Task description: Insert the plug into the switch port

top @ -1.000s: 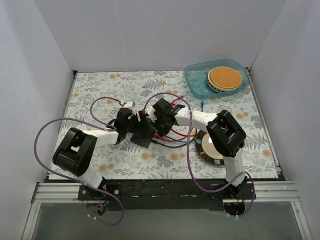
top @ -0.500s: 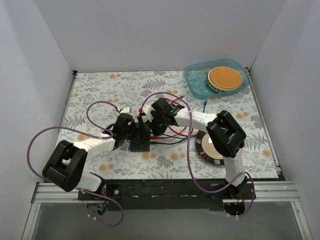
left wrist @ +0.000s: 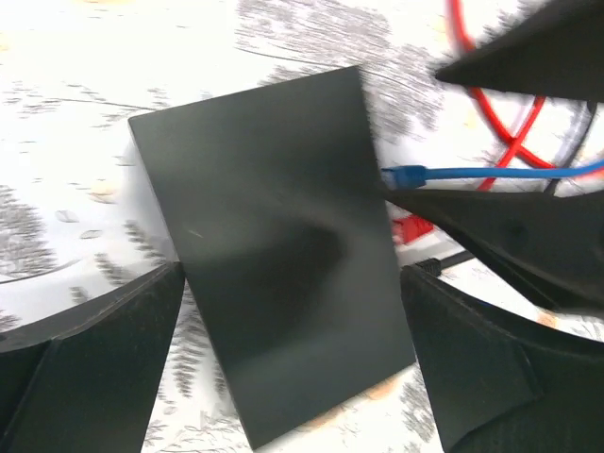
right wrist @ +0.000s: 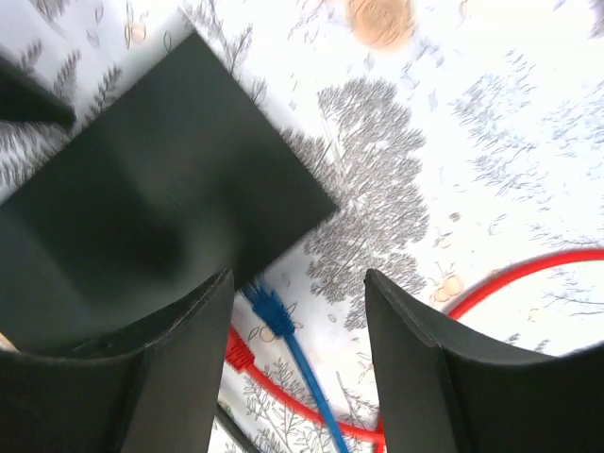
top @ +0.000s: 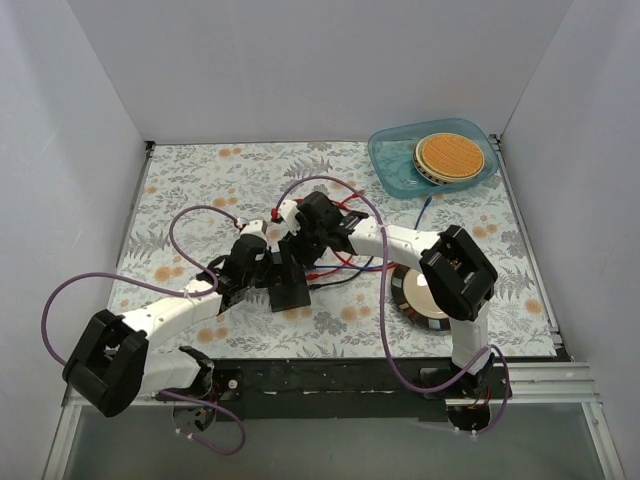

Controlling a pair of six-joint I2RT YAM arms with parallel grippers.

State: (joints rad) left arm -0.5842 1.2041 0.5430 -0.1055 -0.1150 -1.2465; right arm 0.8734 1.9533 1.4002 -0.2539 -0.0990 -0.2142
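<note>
The switch is a flat matte-black box [top: 291, 289] [left wrist: 274, 274] [right wrist: 151, 217] lying on the patterned table. Its switch port is hidden on the box's edge, where the blue plug [left wrist: 406, 176] [right wrist: 272, 310] meets it. A red plug [left wrist: 408, 226] [right wrist: 241, 351] sits at the same edge. My left gripper [top: 264, 264] [left wrist: 293, 359] is open, with one finger on each side of the box. My right gripper [top: 298, 240] [right wrist: 297, 283] is open above the blue plug, and neither finger touches it.
Red [top: 345, 262], black and blue [top: 426, 208] cables loop on the table right of the box. A round black-rimmed dish [top: 404, 296] lies under the right arm. At the back right stands a blue tray [top: 390, 165] holding a round orange disc [top: 450, 154].
Both grippers have opened. The right one was shut before. The left arm's elbow has swung down to the left.
</note>
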